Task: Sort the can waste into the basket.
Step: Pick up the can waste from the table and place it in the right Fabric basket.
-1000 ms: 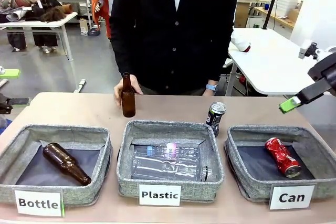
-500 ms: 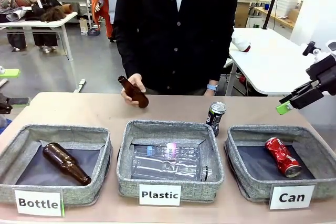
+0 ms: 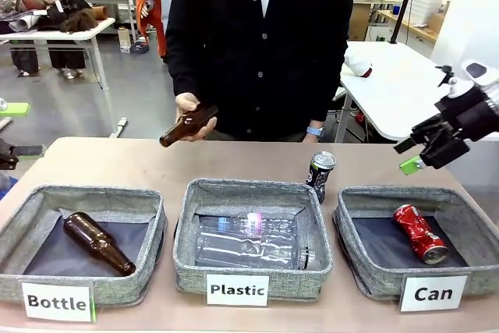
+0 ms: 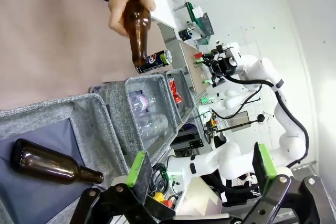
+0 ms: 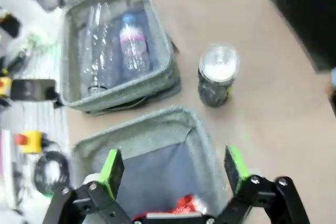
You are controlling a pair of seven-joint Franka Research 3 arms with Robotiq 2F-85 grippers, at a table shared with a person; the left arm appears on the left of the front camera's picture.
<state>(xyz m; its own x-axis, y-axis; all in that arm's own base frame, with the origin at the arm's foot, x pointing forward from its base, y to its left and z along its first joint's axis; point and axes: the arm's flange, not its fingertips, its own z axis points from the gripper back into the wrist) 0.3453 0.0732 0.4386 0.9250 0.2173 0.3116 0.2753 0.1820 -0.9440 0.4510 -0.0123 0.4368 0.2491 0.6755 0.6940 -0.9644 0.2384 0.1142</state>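
Right fingers (image 5: 112, 174) gape above the tan table (image 3: 117, 161), white worktable (image 3: 398, 91) behind.

Red can (image 3: 419, 232), grey basket (image 3: 369, 279)

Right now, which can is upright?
The black can, standing beside the Can basket; the red can lies on its side inside it.

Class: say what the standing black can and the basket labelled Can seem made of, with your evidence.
Black can: likely painted metal; its bare top shines silver. Basket: woven grey fabric, matt and speckled, with a smooth dark lining.
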